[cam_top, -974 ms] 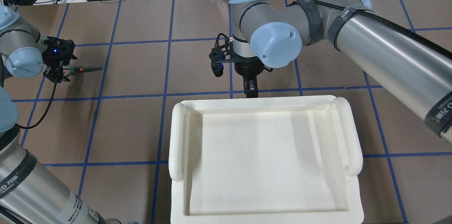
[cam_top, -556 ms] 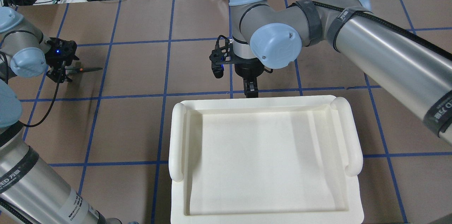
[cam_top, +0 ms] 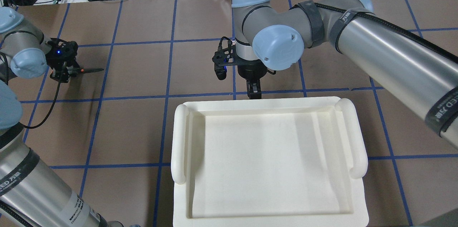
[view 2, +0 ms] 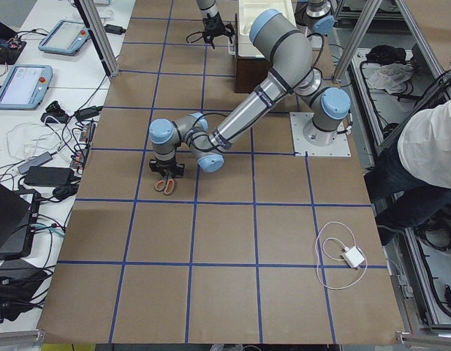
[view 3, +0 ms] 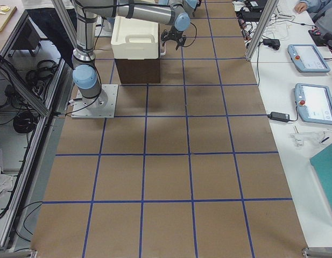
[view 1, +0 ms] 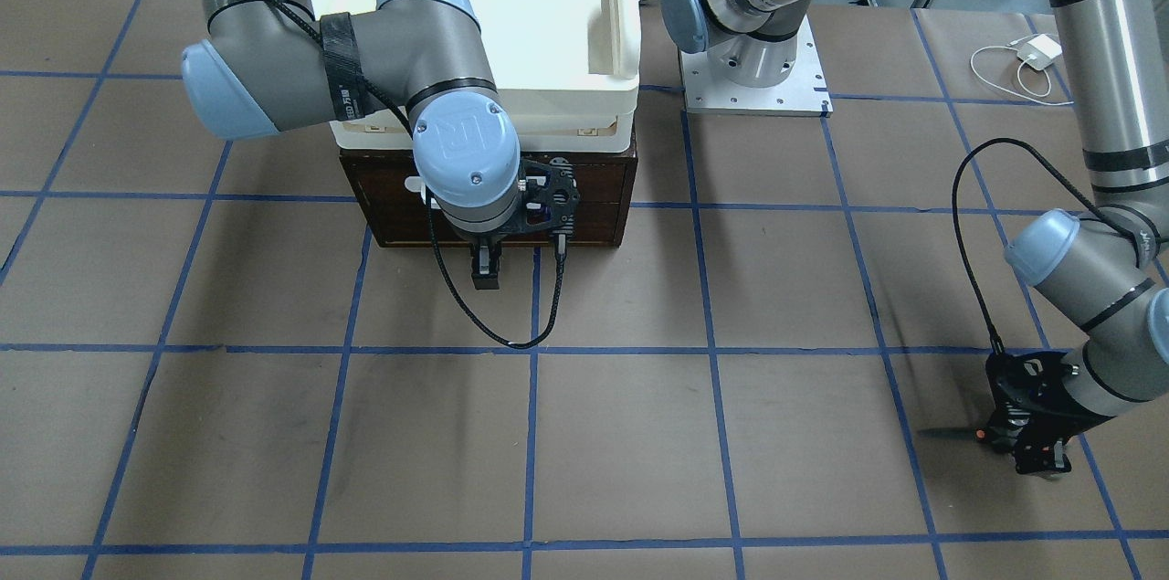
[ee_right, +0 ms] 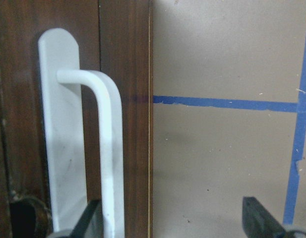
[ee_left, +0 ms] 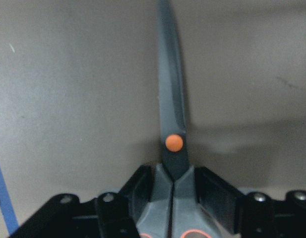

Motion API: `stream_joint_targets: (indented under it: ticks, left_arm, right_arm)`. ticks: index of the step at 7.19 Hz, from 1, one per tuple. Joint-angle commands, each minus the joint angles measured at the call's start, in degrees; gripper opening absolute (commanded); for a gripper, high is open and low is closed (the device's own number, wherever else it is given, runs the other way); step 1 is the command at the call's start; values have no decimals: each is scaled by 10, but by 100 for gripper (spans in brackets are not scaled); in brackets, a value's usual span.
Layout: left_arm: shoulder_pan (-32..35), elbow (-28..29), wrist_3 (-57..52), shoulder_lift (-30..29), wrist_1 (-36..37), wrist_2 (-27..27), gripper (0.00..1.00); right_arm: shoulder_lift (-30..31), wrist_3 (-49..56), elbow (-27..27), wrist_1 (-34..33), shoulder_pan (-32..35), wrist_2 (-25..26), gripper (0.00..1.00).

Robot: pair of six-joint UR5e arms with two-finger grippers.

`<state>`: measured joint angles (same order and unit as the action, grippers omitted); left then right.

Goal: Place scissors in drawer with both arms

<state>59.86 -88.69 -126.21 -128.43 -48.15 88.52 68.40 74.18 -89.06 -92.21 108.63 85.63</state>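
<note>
On the table [view 1: 621, 434], the drawer [view 1: 594, 196] sits shut in its dark-brown chest under a cream-white tray [cam_top: 179, 141]. The right arm [view 1: 438, 41] bends over that tray and turns its wrist down in front of the drawer. The left arm [view 1: 1078, 288] reaches far out from the drawer toward the robot's left end of the table, forearm low and wrist pointing at the tabletop. The right gripper [cam_top: 254, 91] hangs just in front of the drawer, jaws wide apart and holding nothing. Its wrist view puts the white bar handle [ee_right: 105, 148] between the fingers, close to one and well clear of the other. The left gripper [view 1: 1037, 448], well apart from the drawer, is clamped on the scissors [ee_left: 172, 114]. Its fingers [ee_left: 140, 188] press both sides of the grey neck just behind the orange pivot, and the closed blades point straight out ahead. I cannot tell whether the scissors rest on the paper or hang just above it. They look light and rigid, with smooth plastic that could twist in a pinch. The neck by the pivot seems the soundest hold, since it keeps the blades shut and the weight near the fingers. The long blade will lever on the grip if it catches the drawer's edge.
</note>
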Motion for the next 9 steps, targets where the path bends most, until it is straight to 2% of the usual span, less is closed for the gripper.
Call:
stream_joint_targets:
  ticks: [1, 5, 9]
  left_arm:
    - [3, 0, -1, 12, 1, -1, 0]
    - [19, 0, 7, 58, -35, -13, 0]
    - [35, 0, 62, 156, -210, -8, 0]
  right_arm:
    - [-2, 1, 2, -2, 0, 0, 100]
    - [-5, 1, 2, -30, 0, 0, 100]
    - [-9, 0, -1, -39, 0, 0, 100]
